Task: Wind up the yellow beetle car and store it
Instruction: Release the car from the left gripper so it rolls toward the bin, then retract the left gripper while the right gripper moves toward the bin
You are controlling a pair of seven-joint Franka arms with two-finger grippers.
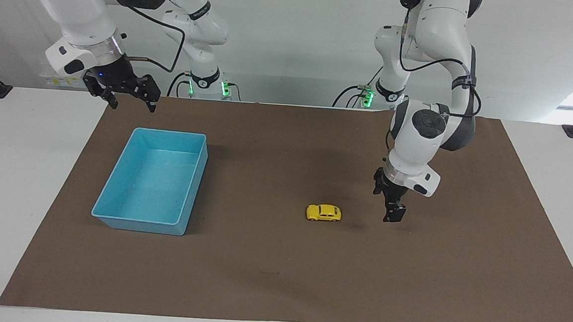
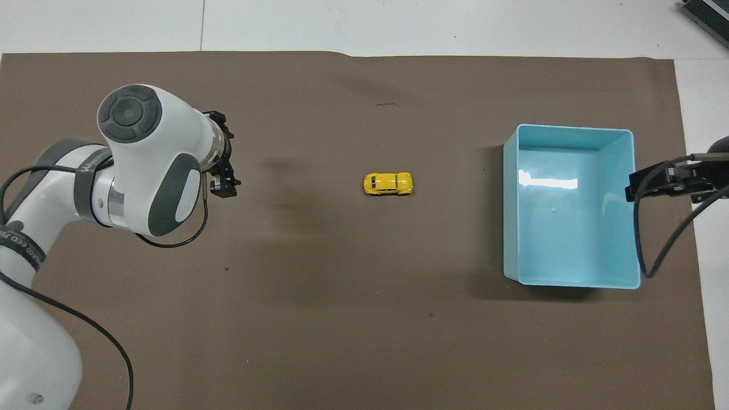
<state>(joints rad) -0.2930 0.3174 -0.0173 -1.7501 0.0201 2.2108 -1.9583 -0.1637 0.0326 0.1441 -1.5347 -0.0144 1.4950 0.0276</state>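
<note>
Resting on its wheels on the brown mat (image 1: 279,280), the yellow beetle car (image 1: 323,212) is seen alone near the middle of the counter (image 1: 22,165), touched by nothing. It lies between the blue bin (image 1: 152,180) and the left end effector (image 1: 393,216), well apart from both. In the overhead view the car (image 2: 388,183) is shown side-on, lengthwise along the line from bin (image 2: 569,206) to left end effector (image 2: 223,188).

The left end effector is held low over the mat at the left arm's end of the counter, pointed downward, its fingers spread and nothing gripped between them. The right end effector (image 1: 130,99) is held up in the air over the mat's edge, just past the bin's rim at the robots' side, its fingers spread wide and empty; that arm waits. The bin is seen empty.
</note>
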